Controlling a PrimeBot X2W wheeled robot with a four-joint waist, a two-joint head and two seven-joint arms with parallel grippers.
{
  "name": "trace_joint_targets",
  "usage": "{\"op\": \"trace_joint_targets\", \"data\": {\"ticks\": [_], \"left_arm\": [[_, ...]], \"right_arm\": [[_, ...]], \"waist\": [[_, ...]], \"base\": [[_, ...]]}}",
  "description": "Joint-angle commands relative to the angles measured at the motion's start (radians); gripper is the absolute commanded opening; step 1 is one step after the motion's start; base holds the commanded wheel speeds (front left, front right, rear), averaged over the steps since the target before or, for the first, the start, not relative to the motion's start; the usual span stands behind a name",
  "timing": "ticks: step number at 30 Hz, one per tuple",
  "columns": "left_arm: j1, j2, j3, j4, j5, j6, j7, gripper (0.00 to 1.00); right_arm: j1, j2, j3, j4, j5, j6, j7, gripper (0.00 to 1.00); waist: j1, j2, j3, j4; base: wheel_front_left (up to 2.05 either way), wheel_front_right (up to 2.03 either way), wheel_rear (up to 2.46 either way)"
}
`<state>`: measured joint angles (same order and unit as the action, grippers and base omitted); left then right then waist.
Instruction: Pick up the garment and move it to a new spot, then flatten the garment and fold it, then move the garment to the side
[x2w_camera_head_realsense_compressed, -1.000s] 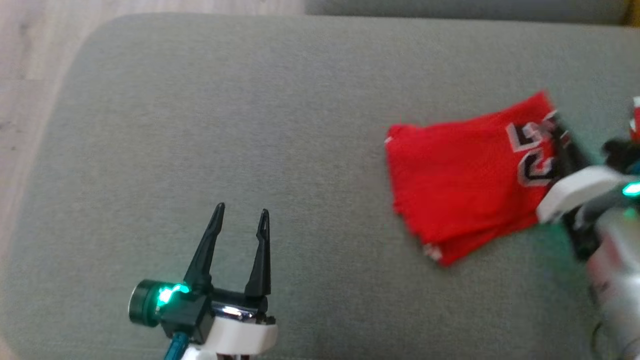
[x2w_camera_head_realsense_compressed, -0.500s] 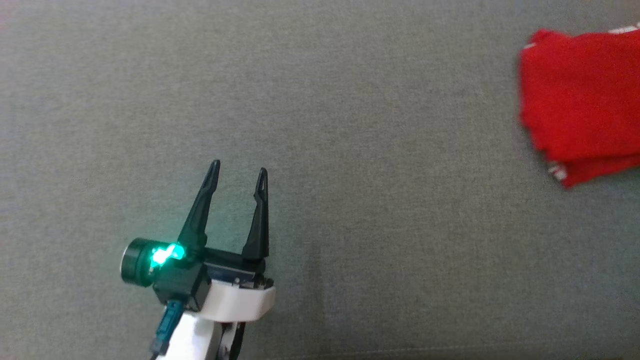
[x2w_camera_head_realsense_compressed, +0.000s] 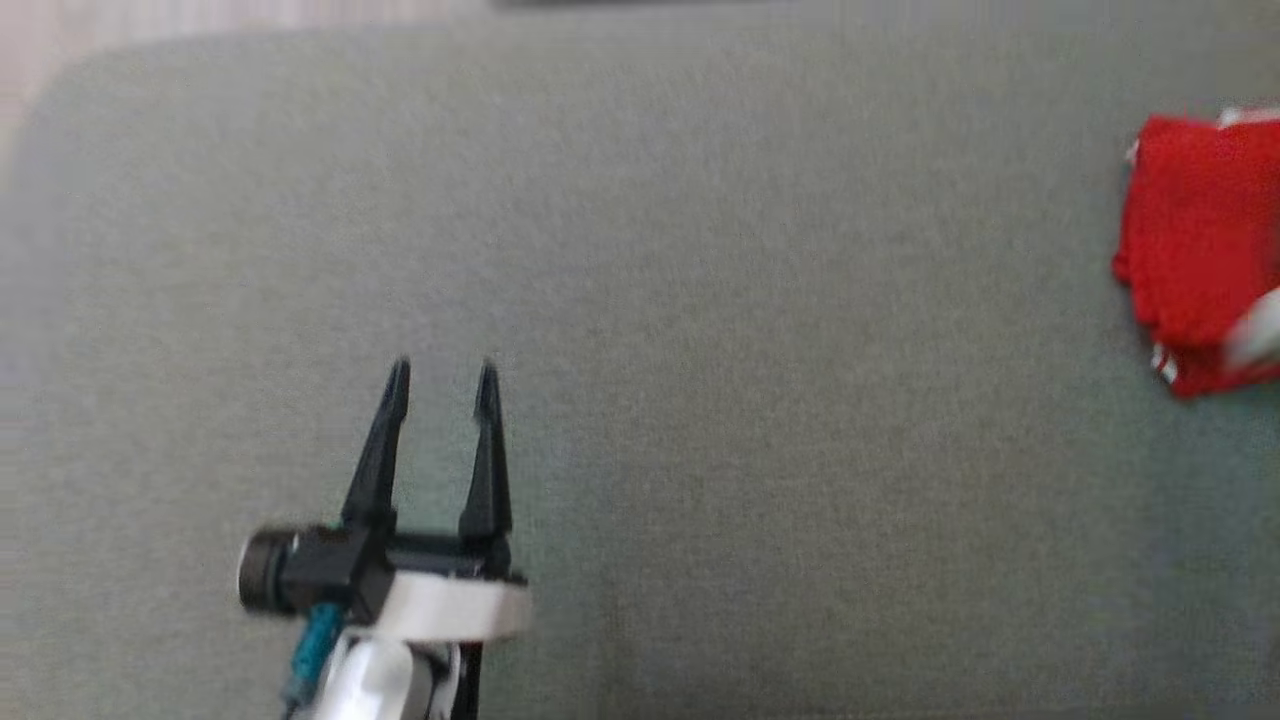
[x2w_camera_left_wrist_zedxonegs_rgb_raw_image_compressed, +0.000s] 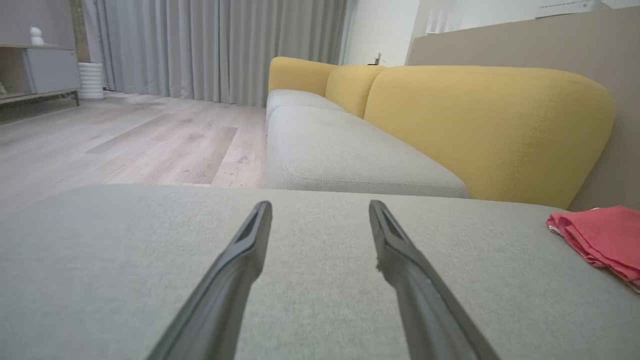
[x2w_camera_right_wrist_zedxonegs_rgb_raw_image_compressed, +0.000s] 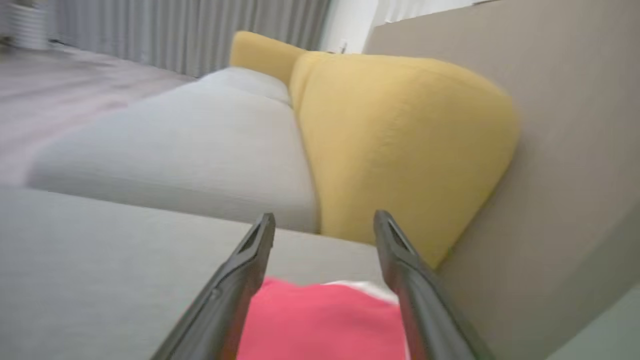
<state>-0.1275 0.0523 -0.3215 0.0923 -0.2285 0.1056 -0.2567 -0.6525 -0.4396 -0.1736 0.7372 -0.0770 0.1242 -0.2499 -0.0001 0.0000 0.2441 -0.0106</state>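
Note:
The garment (x2w_camera_head_realsense_compressed: 1195, 250) is a red folded piece with white trim, lying at the right edge of the grey sofa seat (x2w_camera_head_realsense_compressed: 700, 350). It lies low on the right in the left wrist view as the garment (x2w_camera_left_wrist_zedxonegs_rgb_raw_image_compressed: 600, 237). My left gripper (x2w_camera_head_realsense_compressed: 442, 378) hovers open and empty over the seat's front left, far from it; its own camera shows the left gripper (x2w_camera_left_wrist_zedxonegs_rgb_raw_image_compressed: 320, 207) with fingers spread. My right gripper (x2w_camera_right_wrist_zedxonegs_rgb_raw_image_compressed: 324, 220) is open, and the garment (x2w_camera_right_wrist_zedxonegs_rgb_raw_image_compressed: 325, 325) lies below and between its fingers, not pinched.
Yellow back cushions (x2w_camera_left_wrist_zedxonegs_rgb_raw_image_compressed: 490, 120) rise behind the seat, with a beige wall (x2w_camera_right_wrist_zedxonegs_rgb_raw_image_compressed: 560, 125) beyond. A second grey seat cushion (x2w_camera_left_wrist_zedxonegs_rgb_raw_image_compressed: 340, 155) adjoins at the far side. Wooden floor (x2w_camera_left_wrist_zedxonegs_rgb_raw_image_compressed: 125, 135) lies past the seat's left edge.
The right gripper has opened and let go of the garment. The garment has been moved right across the seat, so it now sits at the picture's right edge. The left gripper stays open.

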Motion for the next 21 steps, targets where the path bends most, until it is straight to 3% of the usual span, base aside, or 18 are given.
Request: {"op": "trace_joint_targets", "data": {"ticks": [1, 5, 9, 16, 21], "left_arm": [[0.022, -0.002, 0.033, -0.010, -0.011, 0.000, -0.005, 1.00], [0.080, -0.002, 0.031, 0.033, 0.012, 0.002, -0.005, 1.00], [0.130, -0.002, 0.034, 0.043, 0.014, 0.002, -0.005, 1.00], [0.229, -0.002, 0.056, 0.034, 0.043, 0.012, -0.005, 1.00], [0.256, -0.002, 0.069, 0.039, 0.054, 0.009, -0.005, 1.00]], "right_arm": [[0.109, 0.053, 0.027, -0.075, 0.001, 0.007, -0.011, 1.00], [0.331, 0.208, 0.117, -0.232, 0.052, 0.007, -0.012, 1.00], [0.525, 0.291, 0.195, -0.383, 0.150, 0.007, -0.012, 1.00], [0.766, 0.370, 0.228, -0.556, 0.181, 0.007, -0.012, 1.00], [0.846, 0.385, 0.238, -0.585, 0.168, 0.007, -0.012, 1.00]], "waist": [[0.0001, 0.0000, -0.115, 0.022], [0.0001, 0.0000, -0.248, 0.044], [0.0001, 0.0000, -0.328, 0.069], [0.0001, 0.0000, -0.417, 0.082], [0.0001, 0.0000, -0.441, 0.094]], "base": [[0.00, 0.00, 0.00], [0.00, 0.00, 0.00], [0.00, 0.00, 0.00], [0.00, 0.00, 0.00], [0.00, 0.00, 0.00]]}}
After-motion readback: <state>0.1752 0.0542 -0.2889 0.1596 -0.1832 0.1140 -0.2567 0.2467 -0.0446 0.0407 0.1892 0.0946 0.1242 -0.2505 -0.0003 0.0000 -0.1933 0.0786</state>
